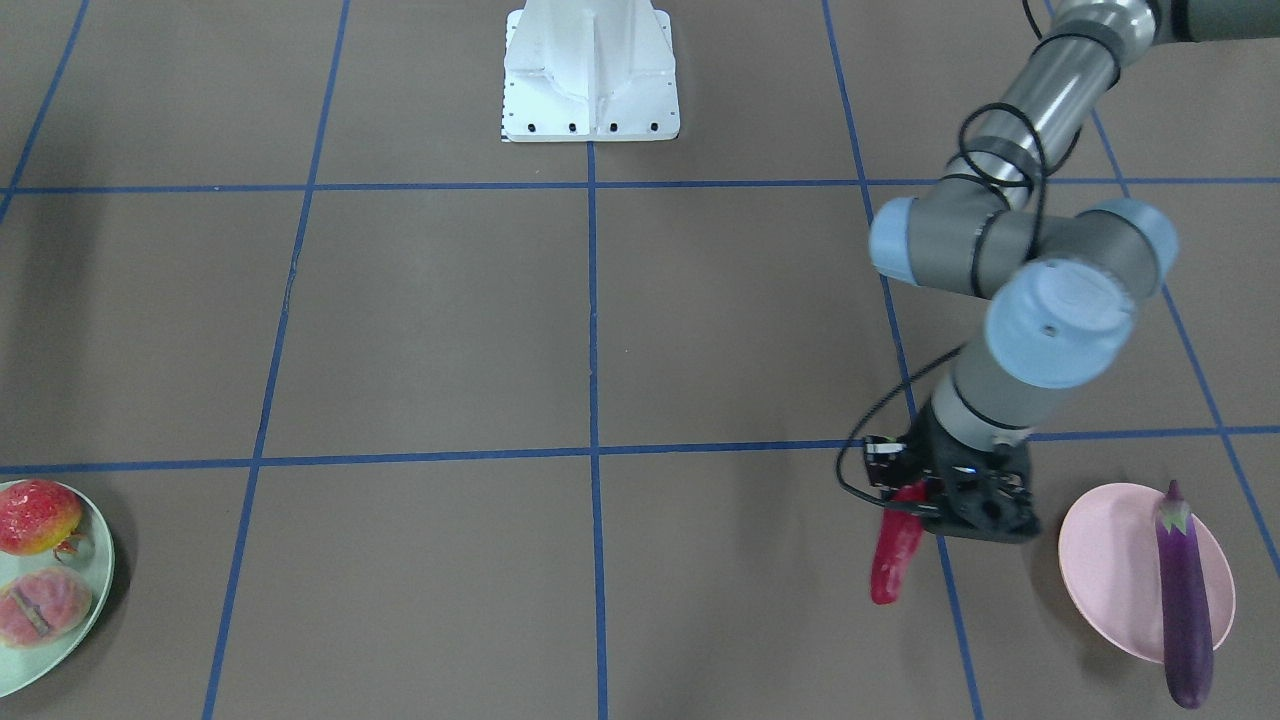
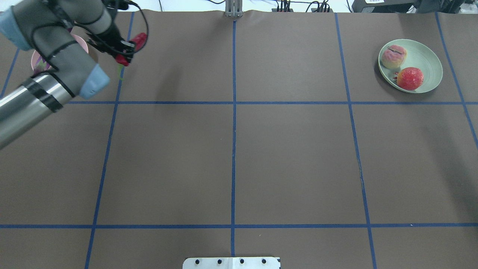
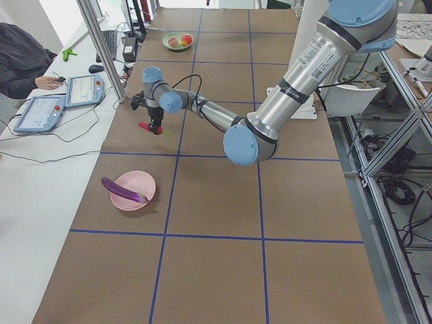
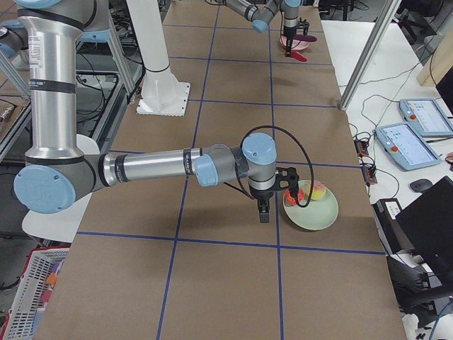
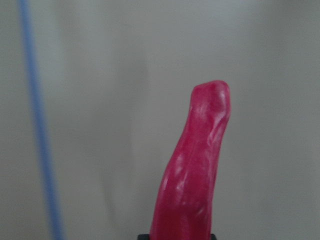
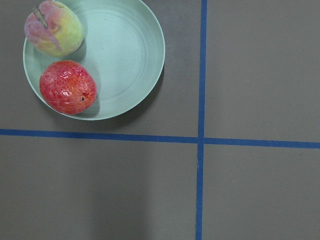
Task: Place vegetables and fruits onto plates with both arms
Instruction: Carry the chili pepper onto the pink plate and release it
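Observation:
My left gripper [image 1: 915, 497] is shut on the red chili pepper [image 1: 896, 552] and holds it above the table, beside the pink plate [image 1: 1105, 565]. The chili shows in the left wrist view [image 5: 195, 170]. The purple eggplant [image 1: 1185, 600] lies across the pink plate, its end over the rim. The pomegranate [image 6: 67, 93] and the peach [image 6: 54, 27] sit on the mint green plate [image 6: 125, 60]. My right gripper [image 4: 263, 212] hovers beside that plate. It shows only in the exterior right view, so I cannot tell whether it is open or shut.
The white base pedestal [image 1: 590, 75] stands at the robot's edge of the table. Blue tape lines [image 2: 233, 112] divide the brown table top. Tablets and cables [image 3: 84, 88] lie on the bench past the far edge.

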`<act>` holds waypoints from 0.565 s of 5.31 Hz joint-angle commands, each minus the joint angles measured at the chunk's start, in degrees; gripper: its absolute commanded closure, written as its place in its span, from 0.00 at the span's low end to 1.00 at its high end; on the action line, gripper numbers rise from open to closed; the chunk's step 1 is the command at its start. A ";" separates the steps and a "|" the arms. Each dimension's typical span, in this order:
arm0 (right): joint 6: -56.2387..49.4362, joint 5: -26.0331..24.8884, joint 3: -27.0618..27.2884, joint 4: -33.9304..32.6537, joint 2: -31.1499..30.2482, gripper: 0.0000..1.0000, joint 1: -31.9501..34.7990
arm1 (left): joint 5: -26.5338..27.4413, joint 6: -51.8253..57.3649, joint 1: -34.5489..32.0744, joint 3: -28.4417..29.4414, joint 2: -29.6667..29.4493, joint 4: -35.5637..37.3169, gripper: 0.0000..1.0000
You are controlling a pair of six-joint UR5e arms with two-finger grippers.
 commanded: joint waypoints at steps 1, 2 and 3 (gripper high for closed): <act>0.00 0.00 -0.10 0.00 0.00 0.00 -0.09 | 0.01 22.04 -9.38 8.14 4.48 -0.61 1.00; 0.00 0.09 -0.10 0.00 0.00 0.00 -0.09 | 0.18 21.63 -9.25 8.53 4.85 -0.44 0.44; 0.00 0.09 0.08 0.09 0.00 0.00 -0.09 | -0.16 20.93 -9.24 8.02 4.94 -0.61 0.00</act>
